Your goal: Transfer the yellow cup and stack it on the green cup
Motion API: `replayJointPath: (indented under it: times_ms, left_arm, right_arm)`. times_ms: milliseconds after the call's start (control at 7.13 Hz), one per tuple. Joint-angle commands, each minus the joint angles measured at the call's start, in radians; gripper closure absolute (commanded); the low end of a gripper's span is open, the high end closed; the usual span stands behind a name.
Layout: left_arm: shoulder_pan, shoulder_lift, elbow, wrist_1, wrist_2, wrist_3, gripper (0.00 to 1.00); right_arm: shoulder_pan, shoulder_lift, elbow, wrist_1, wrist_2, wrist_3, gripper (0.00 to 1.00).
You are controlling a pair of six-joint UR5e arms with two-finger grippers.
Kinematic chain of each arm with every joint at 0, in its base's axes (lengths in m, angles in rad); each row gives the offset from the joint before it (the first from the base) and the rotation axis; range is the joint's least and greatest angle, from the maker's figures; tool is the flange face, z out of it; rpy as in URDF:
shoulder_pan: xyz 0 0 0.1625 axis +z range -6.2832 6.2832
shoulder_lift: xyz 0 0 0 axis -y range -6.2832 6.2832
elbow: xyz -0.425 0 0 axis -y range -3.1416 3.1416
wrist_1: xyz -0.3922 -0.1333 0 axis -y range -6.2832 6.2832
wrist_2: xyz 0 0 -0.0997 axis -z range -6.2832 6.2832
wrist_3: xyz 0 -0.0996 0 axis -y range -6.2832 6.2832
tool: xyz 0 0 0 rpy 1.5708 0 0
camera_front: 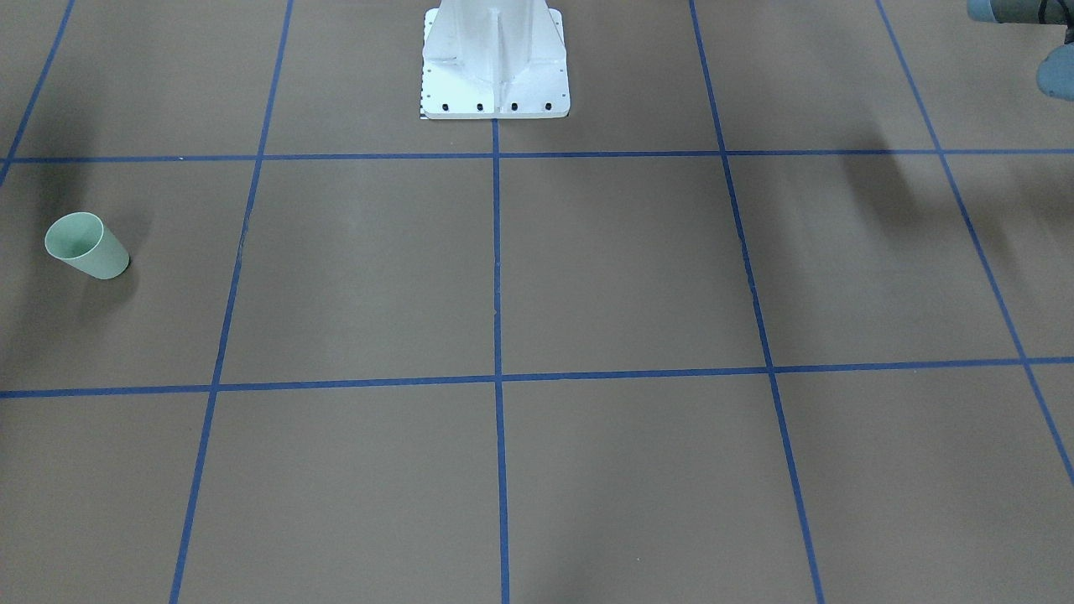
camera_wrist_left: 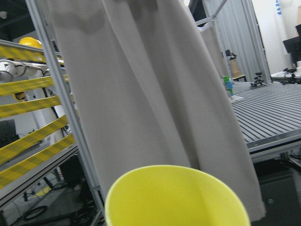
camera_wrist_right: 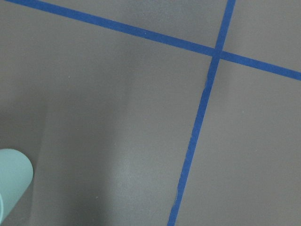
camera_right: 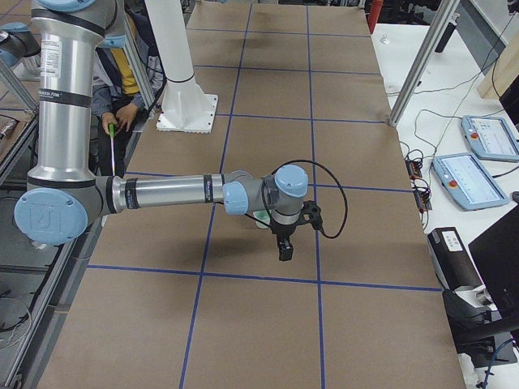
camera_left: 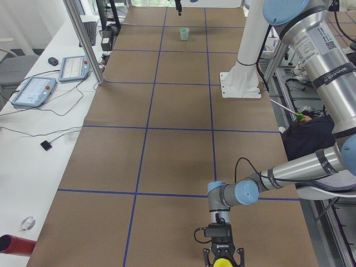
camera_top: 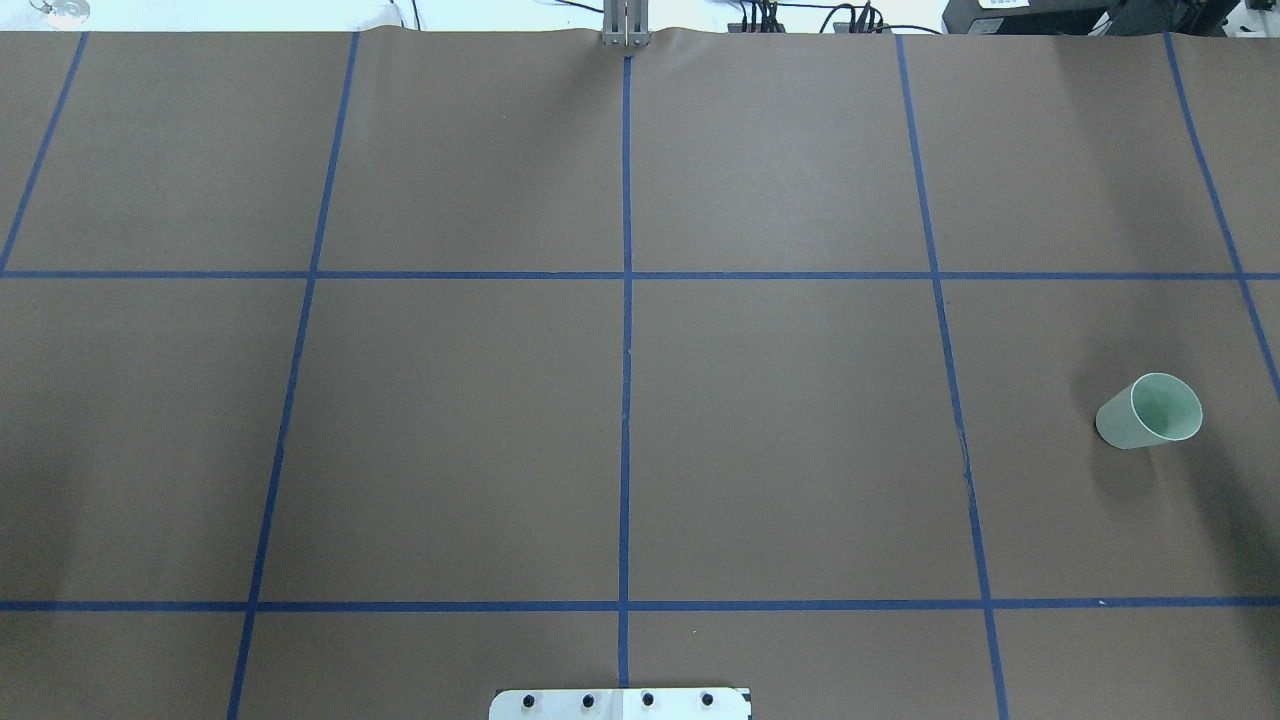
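- Left jaws: seen only in the exterior left view, at the counter's (camera_top: 460,430) end on the robot's left. They are low and cut by the bottom of the frame.
- The yellow cup (camera_wrist_left: 176,197) sits between the left jaws. From that side view I cannot tell how far they are open or whether they press on the cup, nor whether the cup touches the counter.
- Left wrist view: the yellow cup's rim fills the lower edge. Behind it are a grey curtain (camera_wrist_left: 155,84) and a yellow-striped barrier (camera_wrist_left: 28,122).
- Middle: the white robot base (camera_front: 495,63) is bolted at the robot's edge of the counter. Blue tape lines (camera_top: 626,400) divide the brown surface into squares.
- The green cup (camera_top: 1150,412) stands upright, mouth up, in the middle row's right-hand square. It is alone and well apart from the yellow cup.
- Right jaws: seen in the exterior right view and, small and far off, in the exterior left view, pointing down above the counter. They are just beside the green cup, which is partly hidden behind the wrist. I cannot tell their opening.
- Right wrist view: the green cup shows only at the lower left corner, with a tape crossing to its right.
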Motion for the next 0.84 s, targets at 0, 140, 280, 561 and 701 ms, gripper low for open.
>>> replayJointPath:
  times_ms: [0, 140, 280, 561, 701]
  left_arm:
    - [-0.131, -0.009, 0.017, -0.332, 0.114, 0.313, 0.78]
    - [-0.177, -0.041, 0.019, -0.500, 0.145, 0.459, 0.77]
    - [-0.184, -0.081, 0.017, -0.608, 0.147, 0.547, 0.77]
    - [-0.184, -0.222, 0.013, -0.778, 0.169, 0.720, 0.74]
    - [-0.184, -0.263, 0.011, -0.852, 0.167, 0.764, 0.75]
  right_arm:
    - [-0.001, -0.001, -0.004, 0.066, 0.000, 0.002, 0.00]
    - [-0.001, -0.001, 0.002, 0.071, -0.001, 0.001, 0.00]
    - [-0.001, 0.005, 0.005, 0.071, -0.003, 0.002, 0.00]
    - [-0.001, 0.036, 0.016, 0.071, 0.000, 0.002, 0.00]
    - [-0.001, 0.056, 0.023, 0.071, 0.002, 0.002, 0.00]
